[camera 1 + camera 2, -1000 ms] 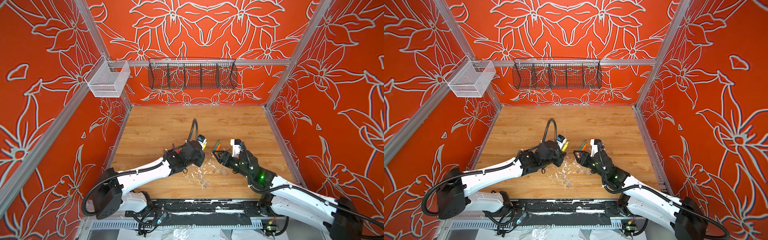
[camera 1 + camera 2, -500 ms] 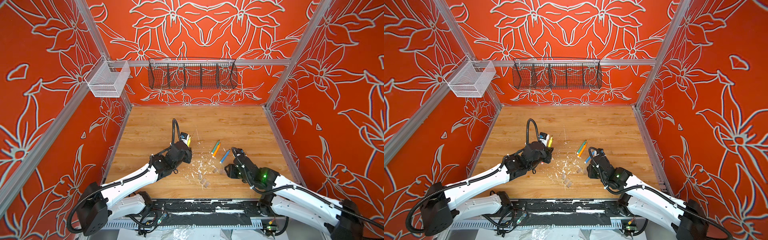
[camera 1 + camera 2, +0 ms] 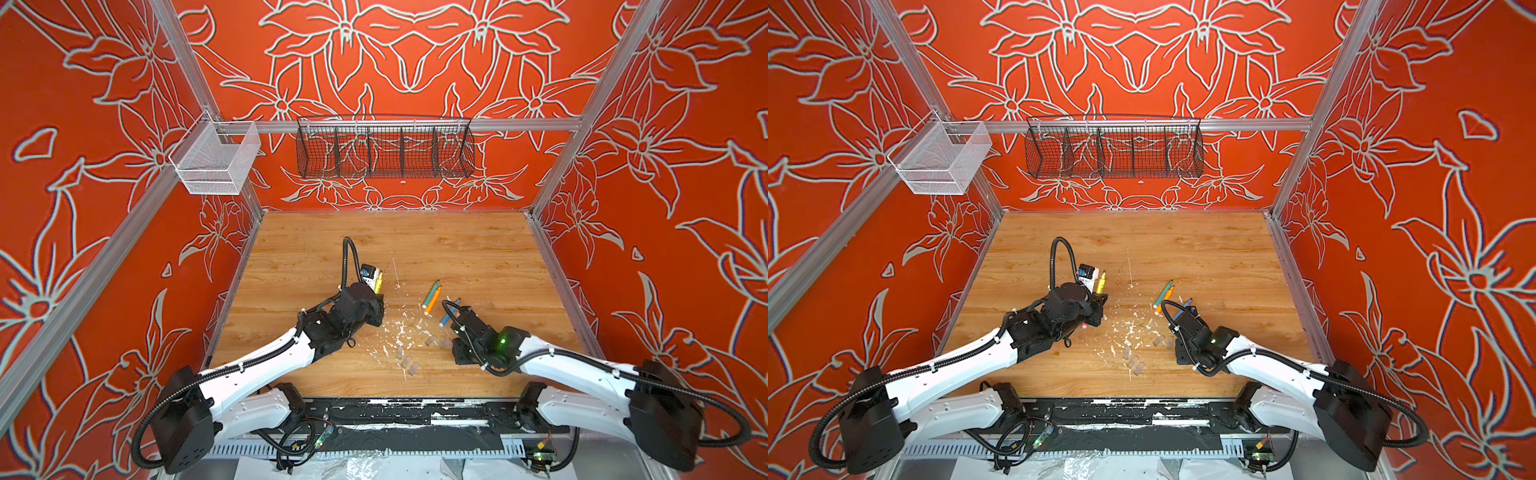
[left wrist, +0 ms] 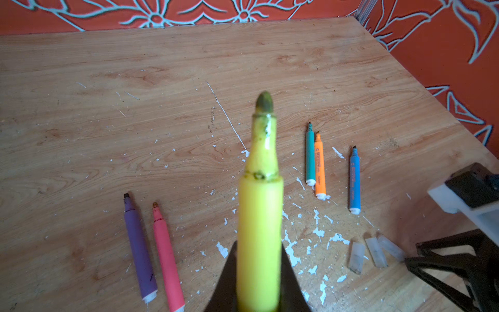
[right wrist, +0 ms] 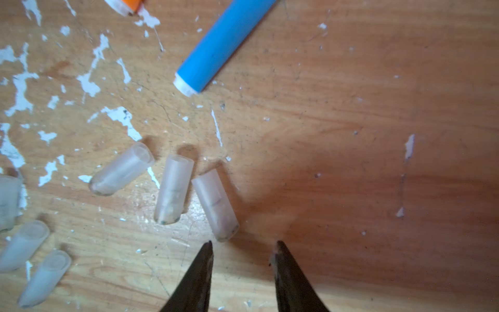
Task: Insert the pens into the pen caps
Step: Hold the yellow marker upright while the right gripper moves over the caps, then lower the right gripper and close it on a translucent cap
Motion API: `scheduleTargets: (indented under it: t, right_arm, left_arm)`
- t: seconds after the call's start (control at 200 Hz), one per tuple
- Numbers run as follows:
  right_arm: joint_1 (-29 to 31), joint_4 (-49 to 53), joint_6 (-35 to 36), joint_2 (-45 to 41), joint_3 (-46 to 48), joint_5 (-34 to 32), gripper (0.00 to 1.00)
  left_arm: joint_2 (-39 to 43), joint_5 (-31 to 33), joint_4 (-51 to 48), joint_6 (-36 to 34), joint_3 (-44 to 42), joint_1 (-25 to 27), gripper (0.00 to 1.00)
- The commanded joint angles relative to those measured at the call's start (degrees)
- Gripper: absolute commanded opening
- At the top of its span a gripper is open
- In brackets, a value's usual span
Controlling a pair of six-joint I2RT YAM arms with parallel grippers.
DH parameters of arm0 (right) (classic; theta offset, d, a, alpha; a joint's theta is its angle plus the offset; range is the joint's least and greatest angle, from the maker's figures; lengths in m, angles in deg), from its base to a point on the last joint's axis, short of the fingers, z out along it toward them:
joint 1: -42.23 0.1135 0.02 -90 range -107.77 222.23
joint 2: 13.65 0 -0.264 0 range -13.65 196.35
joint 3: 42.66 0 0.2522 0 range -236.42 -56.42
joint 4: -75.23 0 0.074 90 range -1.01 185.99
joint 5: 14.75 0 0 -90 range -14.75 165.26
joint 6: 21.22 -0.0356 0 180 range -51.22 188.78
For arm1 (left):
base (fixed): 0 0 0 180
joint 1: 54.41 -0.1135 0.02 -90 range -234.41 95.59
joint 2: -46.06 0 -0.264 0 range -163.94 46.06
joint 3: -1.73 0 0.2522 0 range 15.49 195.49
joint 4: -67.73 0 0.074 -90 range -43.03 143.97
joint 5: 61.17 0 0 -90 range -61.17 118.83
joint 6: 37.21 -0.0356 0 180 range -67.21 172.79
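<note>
Drawn apart from their meeting at mid-table, both arms were seen separated. The yellow pen (image 4: 259, 210) was held clamped in the left gripper (image 4: 258, 244), tip pointed away from the wrist, above the table (image 3: 415, 245). The right gripper (image 5: 243, 251) was angled down close to the wood, its fingers set narrowly apart and empty, just beside the nearest cap (image 5: 216, 204). The blue pen (image 5: 221, 46) was left lying beyond.
</note>
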Motion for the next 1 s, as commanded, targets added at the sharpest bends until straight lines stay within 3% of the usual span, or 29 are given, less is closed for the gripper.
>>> scheduleTargets:
  t: [0.0, 0.36, 0.571, 0.696, 0.996]
  right_arm:
    - [0.27, 0.49, 1.18, 1.38, -2.06, 0.15, 0.41]
    - [0.32, -0.12, 2.24, 8.35, -4.83, -0.65, 0.42]
    - [0.36, 0.14, 2.27, 11.96, -5.74, -2.62, 0.37]
    - [0.29, 0.23, 2.23, 12.13, -5.61, -3.47, 0.27]
    - [0.37, -0.39, 1.68, 13.49, -4.99, -5.25, 0.24]
  left_arm:
    - [0.97, -0.28, 1.32, -0.66, -0.01, -0.09, 0.00]
    - [1.41, -0.91, 1.61, -1.01, -0.25, -0.09, 0.00]
    - [1.68, -1.97, 2.20, -1.30, -0.48, -0.09, 0.00]
    - [1.68, -2.02, 2.21, -1.39, -0.52, -0.09, 0.00]
    - [1.35, -2.50, 2.52, -1.49, -0.54, -0.09, 0.00]
